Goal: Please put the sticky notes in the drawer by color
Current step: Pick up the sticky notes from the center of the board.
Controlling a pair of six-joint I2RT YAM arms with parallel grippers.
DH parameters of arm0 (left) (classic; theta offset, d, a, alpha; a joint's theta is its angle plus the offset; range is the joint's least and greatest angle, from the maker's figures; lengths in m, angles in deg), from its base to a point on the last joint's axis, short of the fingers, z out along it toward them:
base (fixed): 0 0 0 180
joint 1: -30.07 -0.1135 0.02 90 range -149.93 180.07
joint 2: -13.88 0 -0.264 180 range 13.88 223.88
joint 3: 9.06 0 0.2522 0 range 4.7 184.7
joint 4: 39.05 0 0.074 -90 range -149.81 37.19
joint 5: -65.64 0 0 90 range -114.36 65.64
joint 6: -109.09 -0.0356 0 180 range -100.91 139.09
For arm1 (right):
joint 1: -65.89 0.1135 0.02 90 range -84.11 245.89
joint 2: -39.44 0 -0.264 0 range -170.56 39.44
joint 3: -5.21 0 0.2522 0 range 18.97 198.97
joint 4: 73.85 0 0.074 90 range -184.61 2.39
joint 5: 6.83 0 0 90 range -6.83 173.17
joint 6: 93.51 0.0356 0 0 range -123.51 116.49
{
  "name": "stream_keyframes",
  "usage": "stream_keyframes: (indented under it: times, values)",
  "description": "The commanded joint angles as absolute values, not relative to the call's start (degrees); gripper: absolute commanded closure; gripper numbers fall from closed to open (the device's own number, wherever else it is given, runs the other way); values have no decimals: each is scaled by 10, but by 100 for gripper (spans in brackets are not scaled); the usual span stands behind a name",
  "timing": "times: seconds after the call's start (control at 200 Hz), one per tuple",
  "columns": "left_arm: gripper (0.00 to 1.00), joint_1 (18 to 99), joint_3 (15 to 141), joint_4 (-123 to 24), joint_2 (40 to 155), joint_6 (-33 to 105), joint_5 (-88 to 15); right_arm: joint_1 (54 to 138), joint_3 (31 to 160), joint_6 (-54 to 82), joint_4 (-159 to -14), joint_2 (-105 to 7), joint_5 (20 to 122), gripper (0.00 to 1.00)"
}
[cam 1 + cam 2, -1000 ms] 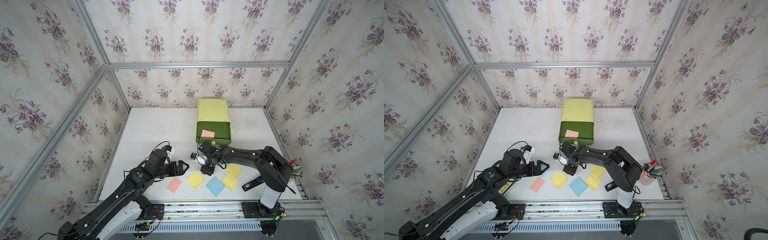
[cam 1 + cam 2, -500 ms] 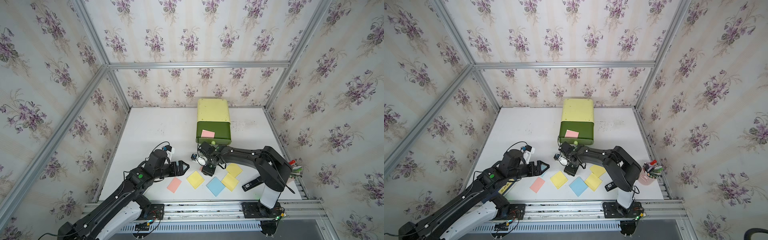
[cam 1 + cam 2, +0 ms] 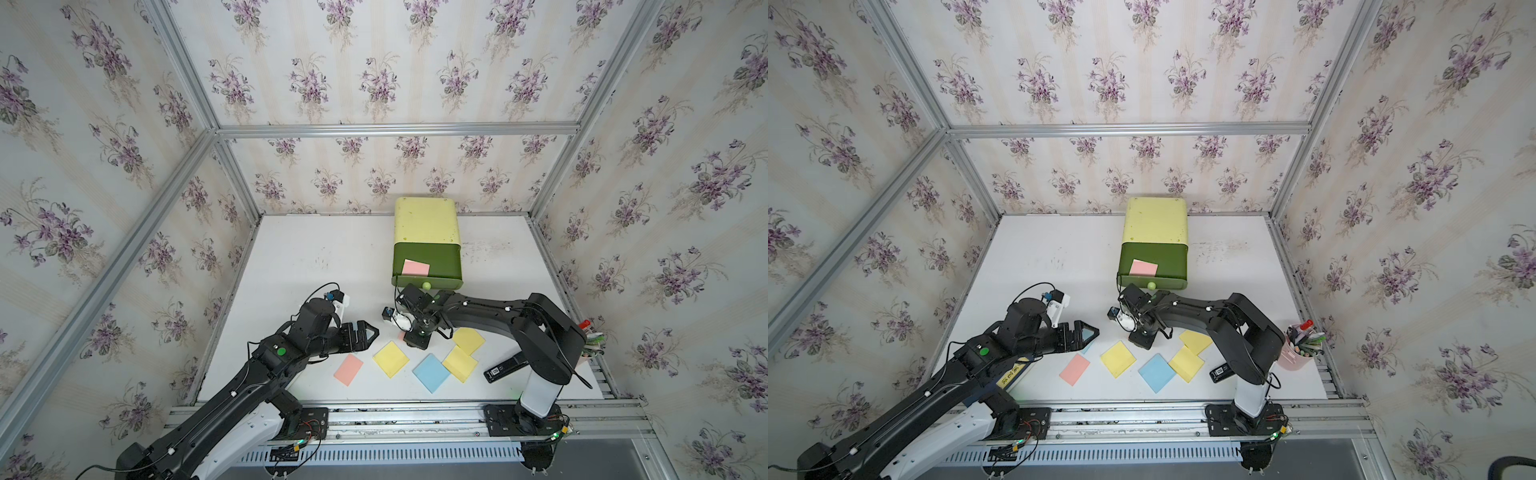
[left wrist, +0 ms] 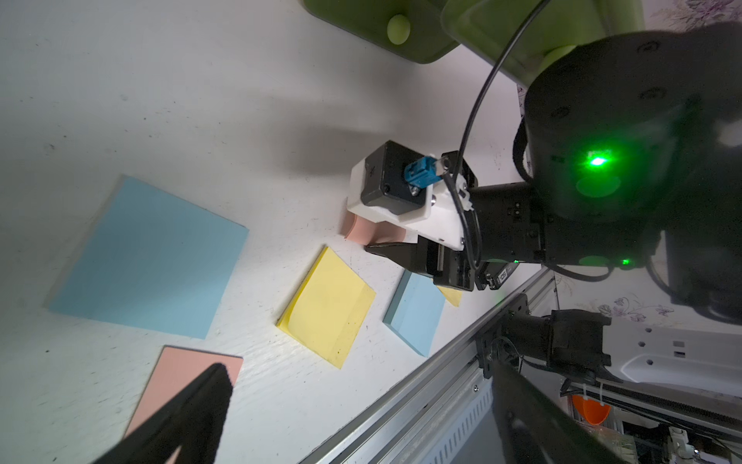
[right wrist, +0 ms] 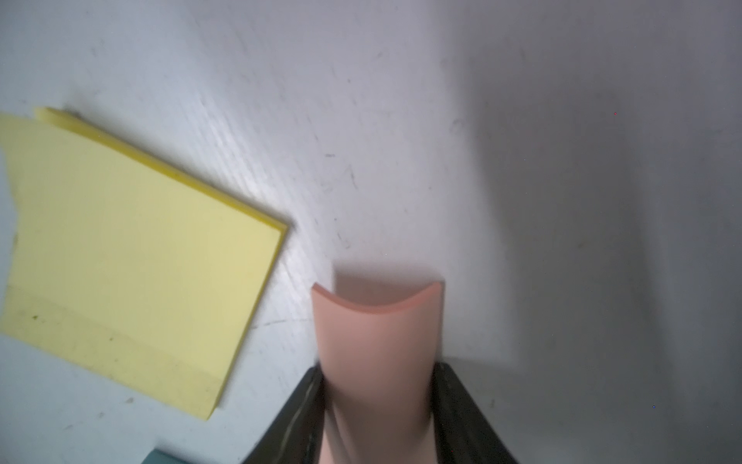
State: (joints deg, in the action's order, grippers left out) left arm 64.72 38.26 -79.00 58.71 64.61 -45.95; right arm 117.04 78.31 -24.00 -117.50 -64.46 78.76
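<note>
**A:** What has the right hand (image 5: 379, 373) got?

**B:** It's clamped on a pink sticky note (image 5: 377, 329). The note bows into a curve between the fingers, low over the tabletop (image 3: 316, 257), just in front of the green cabinet (image 3: 427, 226).

**A:** And the left hand (image 3: 1088, 334)?

**B:** Spread wide and holding nothing, above a blue note (image 4: 148, 257).

**A:** The others?

**B:** One pink note (image 3: 415, 267) lies in the pulled-out drawer (image 3: 446, 266). A second pink note (image 3: 348, 369), a yellow note (image 3: 390, 359), a second blue note (image 3: 431, 372) and a yellow pair (image 3: 459, 363) lie flat on the tabletop.
</note>
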Motion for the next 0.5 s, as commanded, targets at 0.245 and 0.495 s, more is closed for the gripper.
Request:
stream_keyframes:
  times: [0.245,0.495]
  values:
    - [1,649,395,-770,603,646,-463,1172,786,-221,-1256,-571,840,55]
    - [1,649,407,-768,614,644,-463,1172,799,-226,-1282,-525,840,57]
